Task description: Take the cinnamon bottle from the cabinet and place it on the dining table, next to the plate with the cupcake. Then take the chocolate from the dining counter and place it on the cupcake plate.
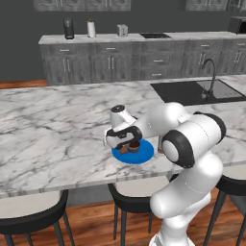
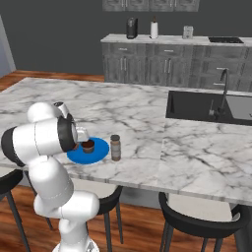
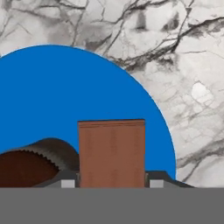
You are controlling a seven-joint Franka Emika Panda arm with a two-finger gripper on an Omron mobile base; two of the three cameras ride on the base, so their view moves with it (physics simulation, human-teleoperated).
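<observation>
Black round stools (image 1: 29, 216) stand nearest in the left base view, under the long white marble-patterned dining table (image 1: 57, 129); on that top lies the flat round bright blue plate (image 1: 141, 154), with my pincer (image 1: 126, 148) low over it beside the small dark brown cupcake (image 1: 134, 146). Right base view: the small brown cylindrical cinnamon bottle with a dark cap (image 2: 115, 147) stands upright on the table just beside the plate (image 2: 98, 150), and the cupcake (image 2: 88, 146) sits on the plate. Hand view: the thin flat brown rectangular chocolate bar (image 3: 112, 153) stands between my finger tips (image 3: 156, 180) above the plate (image 3: 65, 100), with the cupcake (image 3: 26, 164) close beside it. Whether my pincer grips the chocolate or stands loose around it, I cannot tell.
</observation>
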